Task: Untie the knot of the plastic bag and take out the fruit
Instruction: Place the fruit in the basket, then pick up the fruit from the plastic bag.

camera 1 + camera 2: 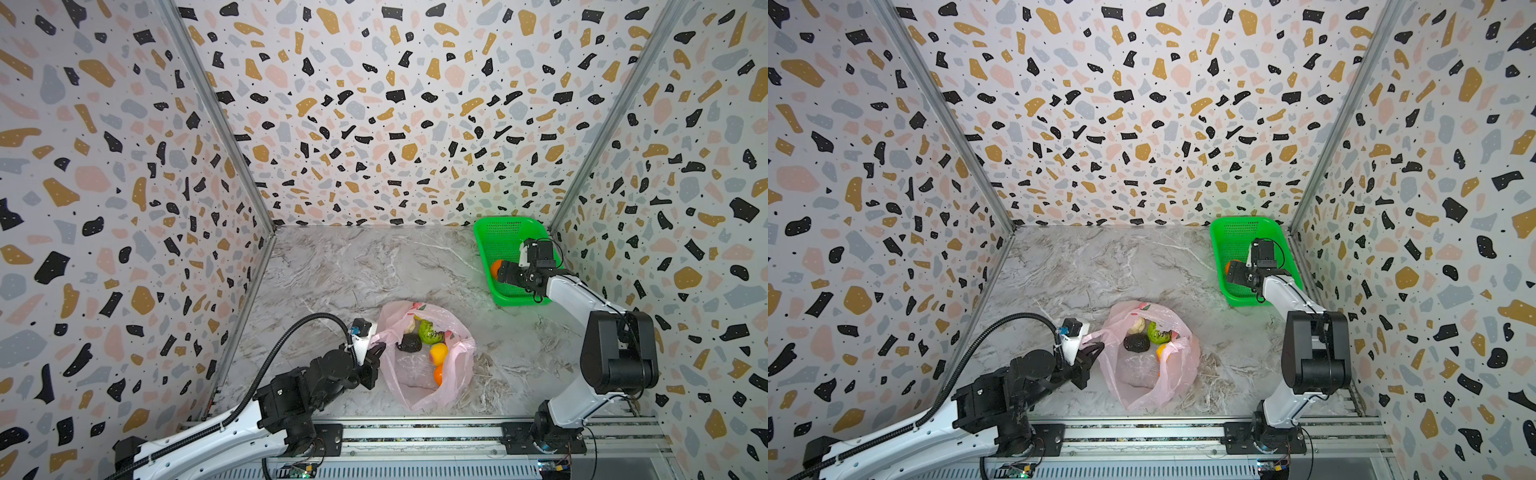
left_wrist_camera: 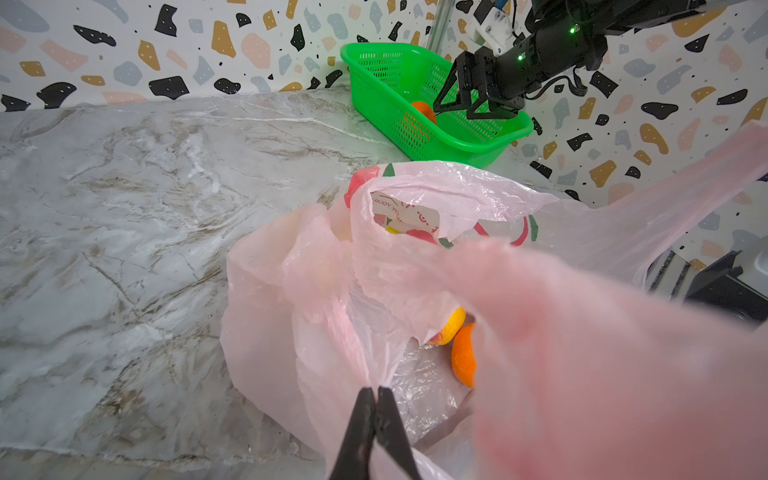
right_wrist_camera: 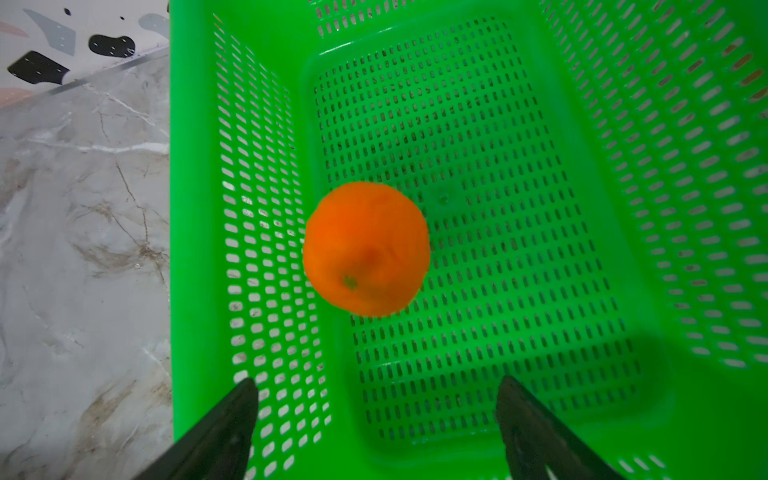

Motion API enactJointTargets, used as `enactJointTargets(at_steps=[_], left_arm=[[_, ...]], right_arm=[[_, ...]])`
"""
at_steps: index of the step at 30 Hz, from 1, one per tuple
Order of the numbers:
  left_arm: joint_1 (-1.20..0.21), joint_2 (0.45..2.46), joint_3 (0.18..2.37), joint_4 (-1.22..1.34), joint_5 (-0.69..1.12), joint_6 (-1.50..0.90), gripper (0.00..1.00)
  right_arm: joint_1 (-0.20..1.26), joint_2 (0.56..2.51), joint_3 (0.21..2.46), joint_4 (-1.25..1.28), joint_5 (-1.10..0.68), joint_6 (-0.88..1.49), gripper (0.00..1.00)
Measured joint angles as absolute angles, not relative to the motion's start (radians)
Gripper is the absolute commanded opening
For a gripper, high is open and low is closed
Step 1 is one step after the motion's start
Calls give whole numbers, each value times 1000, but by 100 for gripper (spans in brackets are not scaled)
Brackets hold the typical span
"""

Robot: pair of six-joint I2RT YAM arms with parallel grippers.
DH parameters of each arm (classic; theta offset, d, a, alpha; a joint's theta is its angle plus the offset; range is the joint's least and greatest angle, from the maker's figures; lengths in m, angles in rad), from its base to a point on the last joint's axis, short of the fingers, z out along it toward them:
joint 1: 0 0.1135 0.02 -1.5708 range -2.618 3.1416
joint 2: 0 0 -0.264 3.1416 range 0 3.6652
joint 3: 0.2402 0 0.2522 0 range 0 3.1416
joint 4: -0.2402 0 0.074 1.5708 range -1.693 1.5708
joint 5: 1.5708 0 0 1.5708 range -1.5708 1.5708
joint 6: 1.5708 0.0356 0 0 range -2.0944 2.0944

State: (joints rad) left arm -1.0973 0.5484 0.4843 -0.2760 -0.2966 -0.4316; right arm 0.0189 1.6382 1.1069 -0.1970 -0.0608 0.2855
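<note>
Pink, translucent plastic bag lying near the front edge of the marble table, between the two arms. Mouth wide open and facing upward in both top views.

Inside the bag, fruit in a loose cluster:
- dark avocado, with green fruit just beside it
- yellow-red fruit touching a tangerine
- a pale piece at the far rim, partly hidden by plastic

At the bag's left edge, left gripper with fingers pressed together on a gathered fold of the pink film. One handle stretched up past the left wrist camera as a blurred pink band.

Well apart, in the far right corner of the table, green basket with perforated walls. Within the basket, second tangerine, close to the wall facing the bag, blurred in the right wrist view and clear of both fingers. Above the basket's near end, right gripper with fingers spread wide, gripping nothing.
</note>
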Motion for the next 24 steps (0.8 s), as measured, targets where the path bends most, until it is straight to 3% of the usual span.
enactJointTargets(at_steps=[12,24], left_arm=[[-1097,553,484,-268,-306,-425,0],[-1097,554,484,-266,-317,-410,0]], right_arm=[[84,1412,1166,-375,-214,251,93],[435,1283,1345,-577,-402,272,91]])
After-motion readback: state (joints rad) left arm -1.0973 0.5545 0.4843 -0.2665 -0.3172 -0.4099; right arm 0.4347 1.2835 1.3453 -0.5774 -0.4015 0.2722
